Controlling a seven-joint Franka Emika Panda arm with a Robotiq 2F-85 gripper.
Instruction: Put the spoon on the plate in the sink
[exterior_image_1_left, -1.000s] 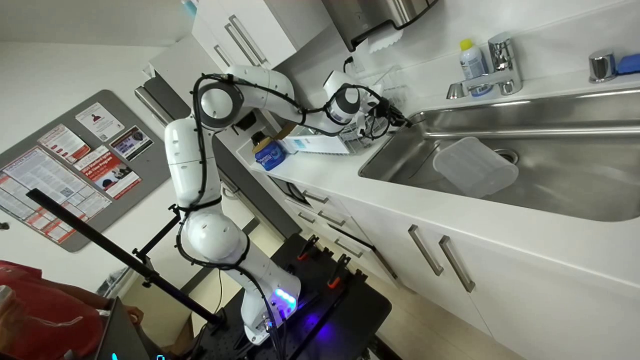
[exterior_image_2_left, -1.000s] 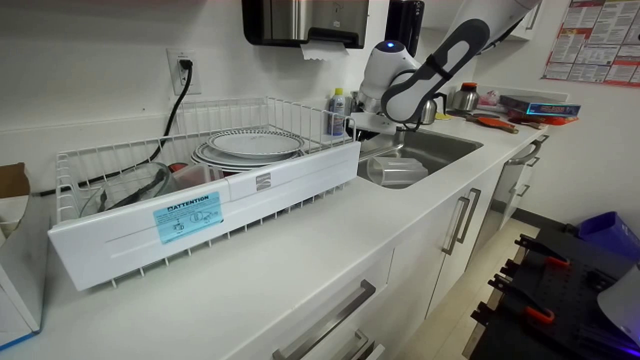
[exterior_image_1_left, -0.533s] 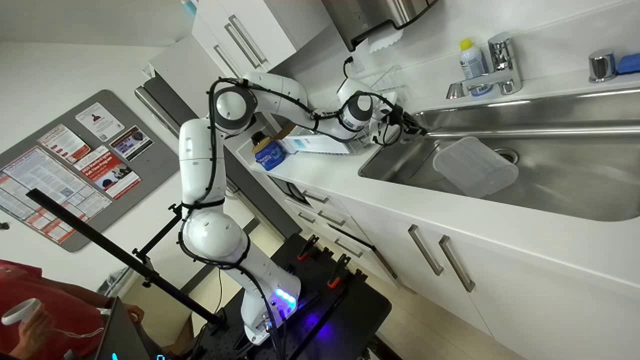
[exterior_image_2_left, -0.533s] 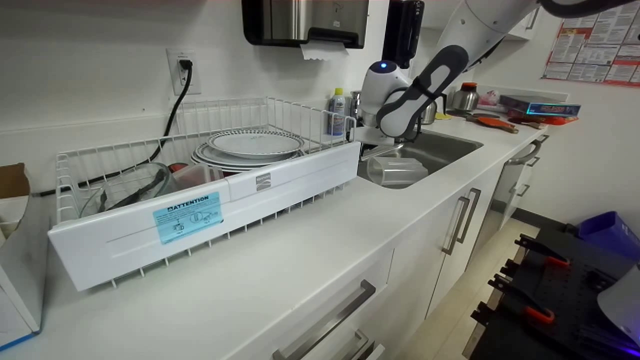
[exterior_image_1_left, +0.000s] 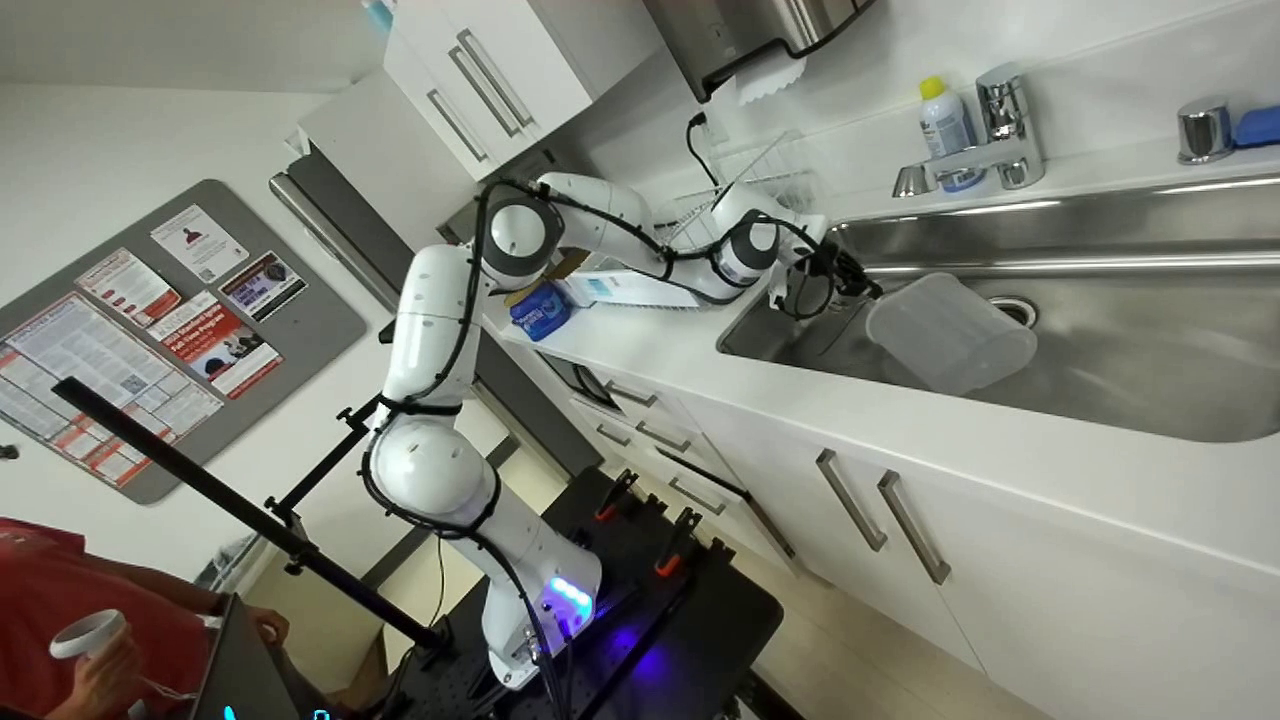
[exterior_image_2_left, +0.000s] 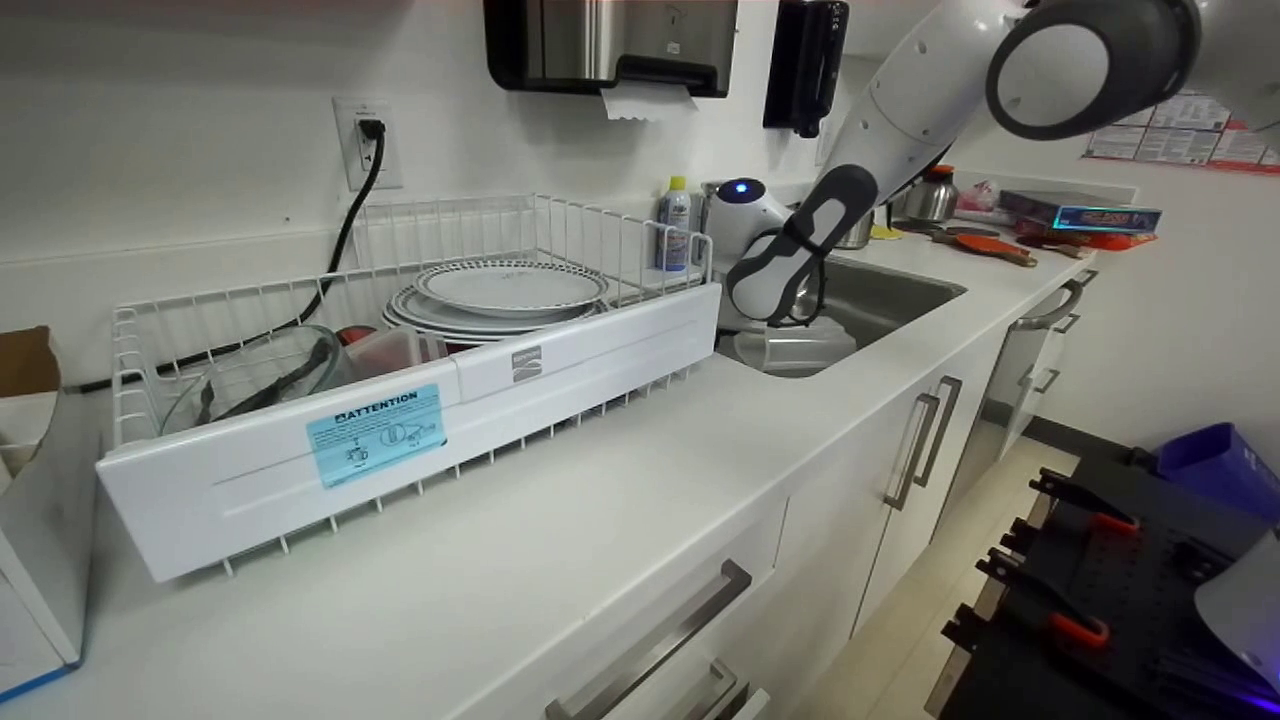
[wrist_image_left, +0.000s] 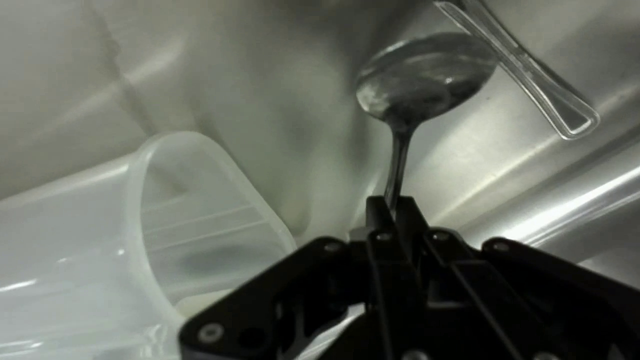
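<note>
A metal spoon (wrist_image_left: 425, 75) shows in the wrist view, with its bowl pointing away from my gripper. My gripper (wrist_image_left: 392, 205) is shut on the spoon's handle; the handle's end is hidden between the fingers. In an exterior view my gripper (exterior_image_1_left: 868, 288) is low at the near-rack end of the steel sink (exterior_image_1_left: 1150, 330), beside a translucent plastic container (exterior_image_1_left: 950, 335). The spoon cannot be made out in the exterior views. I see no plate in the sink; a stack of white plates (exterior_image_2_left: 510, 285) sits in the dish rack. How high the spoon is above the sink floor I cannot tell.
The container lies on its side in the sink, its open mouth left of the spoon in the wrist view (wrist_image_left: 135, 240). A clear plastic utensil (wrist_image_left: 545, 95) lies near the spoon's bowl. The dish rack (exterior_image_2_left: 600, 350), faucet (exterior_image_1_left: 1000, 150) and spray can (exterior_image_1_left: 945, 125) stand around the sink.
My arm has moved from beside the dish rack out over the sink and lower, toward the plastic container. The container has not moved.
</note>
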